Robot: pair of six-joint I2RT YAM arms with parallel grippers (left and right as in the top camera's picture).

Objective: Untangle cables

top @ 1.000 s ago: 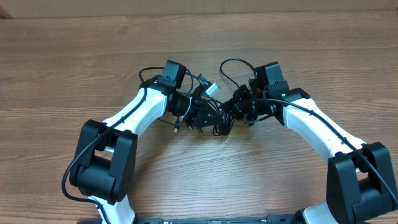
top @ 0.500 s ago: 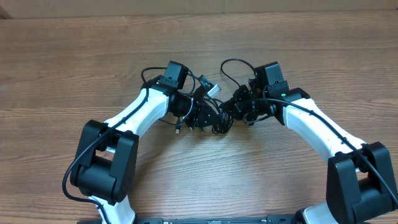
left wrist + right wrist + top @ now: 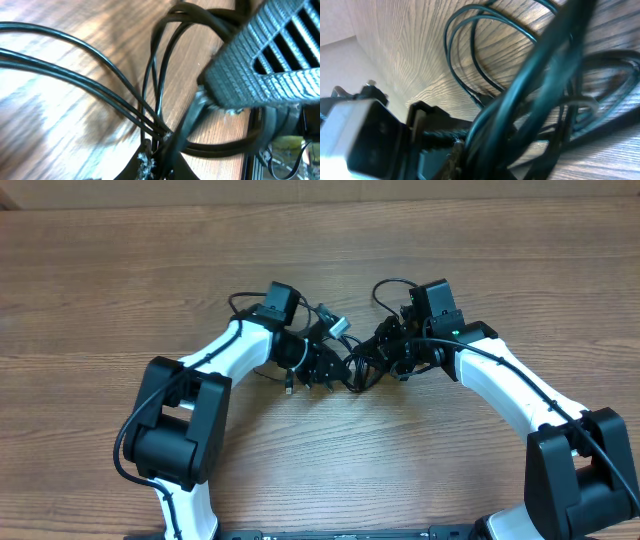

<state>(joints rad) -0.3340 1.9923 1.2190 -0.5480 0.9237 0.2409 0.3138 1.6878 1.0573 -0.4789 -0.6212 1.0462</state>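
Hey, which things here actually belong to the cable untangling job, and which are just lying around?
Part of the job:
- cables, bunched between the two arms
- left gripper, at the bunch
- right gripper, at the bunch

Just there:
- wooden table
- thicker black wires running along the arms

**Twin arms, seen from overhead.** The left arm (image 3: 225,355) and right arm (image 3: 510,375) wear smooth white shells over rounded links. Bulky black shoulder housings (image 3: 175,430) cap them at seven and five o'clock. A thick black wire (image 3: 119,455) loops out of each housing and runs along the white shell. Boxy black camera modules (image 3: 432,302) top both wrists near twelve o'clock, and a tiny green light (image 3: 455,333) glows on the right arm. The left gripper (image 3: 338,368) and right gripper (image 3: 368,360) are mostly black. A grey ribbed object fills two o'clock in the left wrist view.
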